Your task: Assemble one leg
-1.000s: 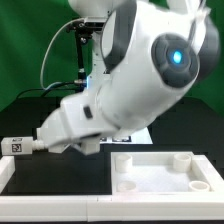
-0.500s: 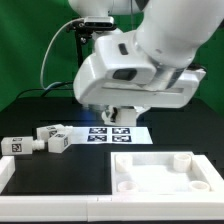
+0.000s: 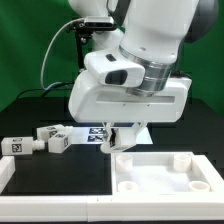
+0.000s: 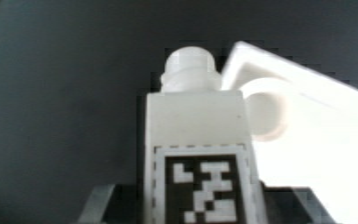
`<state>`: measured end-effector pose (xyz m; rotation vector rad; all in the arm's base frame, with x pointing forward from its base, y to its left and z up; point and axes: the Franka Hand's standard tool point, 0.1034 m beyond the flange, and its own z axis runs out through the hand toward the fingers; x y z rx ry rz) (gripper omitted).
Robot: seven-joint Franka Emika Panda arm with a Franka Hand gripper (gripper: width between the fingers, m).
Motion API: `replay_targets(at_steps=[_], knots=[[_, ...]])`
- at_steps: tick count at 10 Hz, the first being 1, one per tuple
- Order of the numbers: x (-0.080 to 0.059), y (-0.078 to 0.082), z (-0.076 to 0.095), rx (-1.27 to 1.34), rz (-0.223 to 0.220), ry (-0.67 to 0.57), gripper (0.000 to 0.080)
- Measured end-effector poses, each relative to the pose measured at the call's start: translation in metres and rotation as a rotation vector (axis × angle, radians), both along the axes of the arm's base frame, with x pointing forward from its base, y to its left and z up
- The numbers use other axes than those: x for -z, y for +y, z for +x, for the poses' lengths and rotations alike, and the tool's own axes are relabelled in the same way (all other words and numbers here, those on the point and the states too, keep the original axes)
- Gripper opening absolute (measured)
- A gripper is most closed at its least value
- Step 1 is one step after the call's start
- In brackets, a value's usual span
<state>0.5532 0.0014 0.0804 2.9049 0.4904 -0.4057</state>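
Observation:
My gripper (image 3: pixel 123 137) is shut on a leg (image 4: pixel 201 130), a white block with a black-and-white tag on its face and a round peg at its tip. In the wrist view the gripper (image 4: pixel 201 208) clamps the leg from both sides. I hold the leg above the table, just beyond the large white tray-like piece (image 3: pixel 160 182) near its far corner on the exterior view's left. In the wrist view the tray-like piece (image 4: pixel 318 85) lies to the right of the leg. In the exterior view the hand hides most of the held leg.
Other tagged legs (image 3: pixel 15 146) (image 3: pixel 57 139) lie on the black table at the exterior view's left. The marker board (image 3: pixel 97 134) lies behind the gripper. The tray-like piece has round sockets (image 3: pixel 181 159) at its corners. A green backdrop stands behind.
The arm has swung from low over the loose legs at the exterior view's left, risen, and moved right to the tray-like piece's far corner.

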Motion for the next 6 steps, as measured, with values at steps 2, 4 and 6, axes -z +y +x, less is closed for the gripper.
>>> replay_targets(at_steps=[2, 4, 6], knots=[[-0.036, 0.04, 0.021, 0.076, 0.061, -0.07, 0.0284], [-0.073, 0.061, 0.045, 0.144, 0.126, -0.183, 0.0284], [-0.064, 0.052, 0.054, 0.148, 0.164, -0.319, 0.0284]])
